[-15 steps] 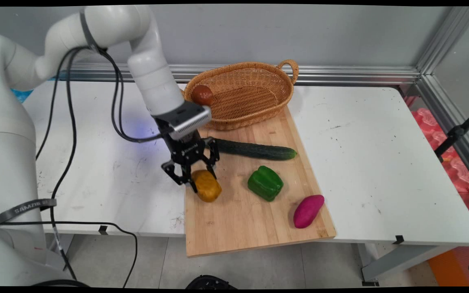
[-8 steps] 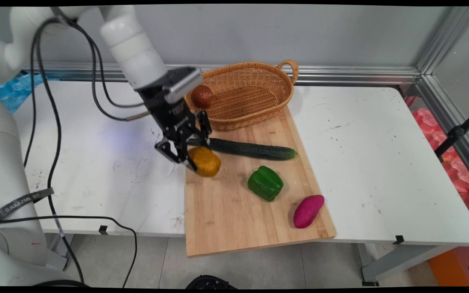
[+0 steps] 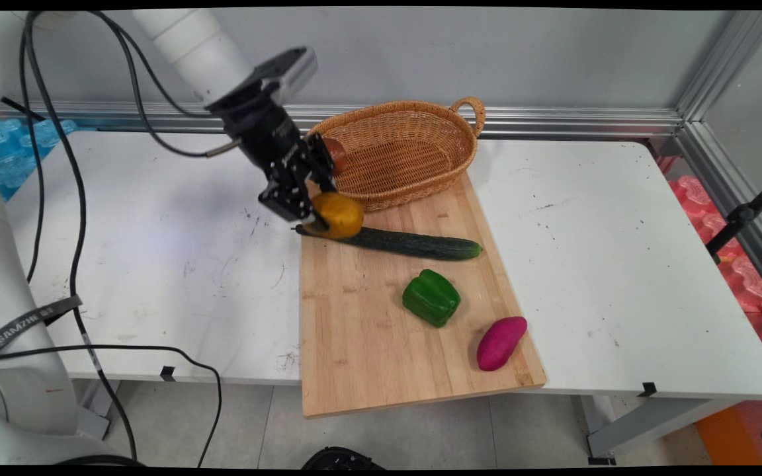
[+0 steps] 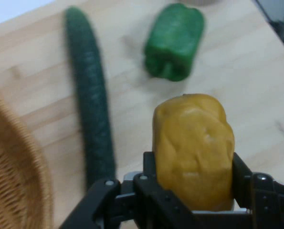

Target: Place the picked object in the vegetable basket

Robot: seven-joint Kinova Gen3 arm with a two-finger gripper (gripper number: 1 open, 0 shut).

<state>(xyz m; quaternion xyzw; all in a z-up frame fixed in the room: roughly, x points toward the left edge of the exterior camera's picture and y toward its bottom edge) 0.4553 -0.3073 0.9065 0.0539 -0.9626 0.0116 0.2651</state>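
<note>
My gripper (image 3: pixel 313 213) is shut on a yellow-orange potato (image 3: pixel 337 215), holding it in the air above the left end of the cucumber (image 3: pixel 414 243), just in front of the wicker basket (image 3: pixel 414 132). In the hand view the potato (image 4: pixel 193 149) fills the space between the fingers (image 4: pixel 150 168), with the cucumber (image 4: pixel 90 109) and the green pepper (image 4: pixel 174 40) on the board below and the basket (image 4: pixel 10 181) at the left edge. A brown-red round fruit (image 3: pixel 337 152) lies in the basket's left end, partly hidden by the hand.
The wooden cutting board (image 3: pixel 381 337) carries the cucumber, a green pepper (image 3: pixel 431 297) and a purple sweet potato (image 3: pixel 501 342). It overhangs the white table's (image 3: pixel 619 264) near edge. Black cables (image 3: pixel 77 218) hang at the left.
The gripper has risen with the potato from the board's left side and moved back toward the basket. The other vegetables have stayed where they were.
</note>
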